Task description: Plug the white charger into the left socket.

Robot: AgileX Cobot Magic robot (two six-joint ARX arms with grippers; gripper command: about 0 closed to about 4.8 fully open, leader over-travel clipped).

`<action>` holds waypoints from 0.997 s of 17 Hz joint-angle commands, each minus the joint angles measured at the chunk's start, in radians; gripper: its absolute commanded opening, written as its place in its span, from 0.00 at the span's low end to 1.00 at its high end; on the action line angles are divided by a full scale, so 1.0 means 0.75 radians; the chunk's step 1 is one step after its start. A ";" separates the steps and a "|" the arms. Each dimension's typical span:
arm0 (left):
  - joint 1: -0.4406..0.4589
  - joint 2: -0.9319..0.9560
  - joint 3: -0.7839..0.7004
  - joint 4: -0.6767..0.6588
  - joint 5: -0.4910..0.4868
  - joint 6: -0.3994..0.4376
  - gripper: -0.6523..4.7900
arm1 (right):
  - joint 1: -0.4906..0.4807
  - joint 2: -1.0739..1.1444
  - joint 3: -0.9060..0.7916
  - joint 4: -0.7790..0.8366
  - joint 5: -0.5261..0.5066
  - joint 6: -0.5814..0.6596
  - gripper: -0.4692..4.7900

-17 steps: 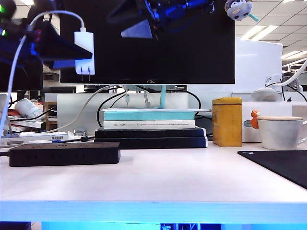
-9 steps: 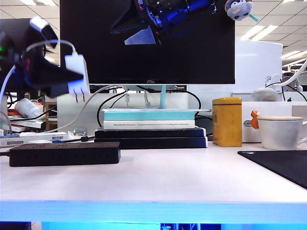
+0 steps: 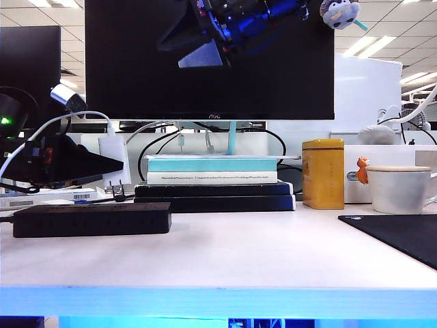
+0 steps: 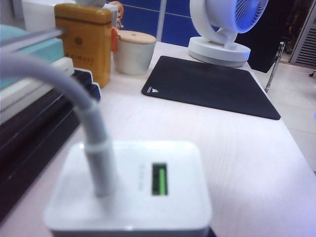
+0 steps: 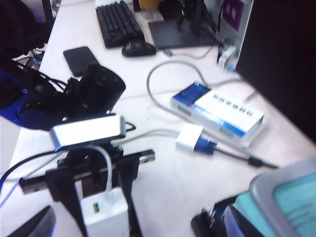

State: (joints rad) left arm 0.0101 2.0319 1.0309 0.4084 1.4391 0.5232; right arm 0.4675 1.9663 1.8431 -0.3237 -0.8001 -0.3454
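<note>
The monitor (image 3: 273, 61) filled the back. The black power strip (image 3: 92, 219) lay at 9 o'clock on the table (image 3: 225, 263). Just above its far edge, the left gripper (image 3: 102, 164) was clamped on the white charger (image 3: 115, 157), prongs down. The right gripper (image 3: 194, 41) sat up at 12, jaws wide, holding nothing.

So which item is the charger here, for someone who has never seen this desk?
Start at the black monitor; below its left corner the left gripper holds the white charger above the black power strip. It alone is a small white block with prongs down.
</note>
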 commanded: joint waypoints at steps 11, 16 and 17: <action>0.000 -0.006 0.057 0.097 0.143 -0.070 0.40 | 0.058 0.285 0.006 0.120 -0.252 -0.129 1.00; -0.007 -0.006 0.058 0.097 0.182 -0.070 0.40 | 0.120 0.292 0.006 0.148 -0.284 -0.123 1.00; -0.007 -0.006 0.058 0.097 0.182 -0.070 0.40 | 0.125 0.299 0.006 0.152 -0.285 -0.122 1.00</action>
State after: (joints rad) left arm 0.0078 2.0331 1.0695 0.4690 1.5593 0.4736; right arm 0.5568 2.1895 1.8431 -0.2253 -1.0050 -0.4454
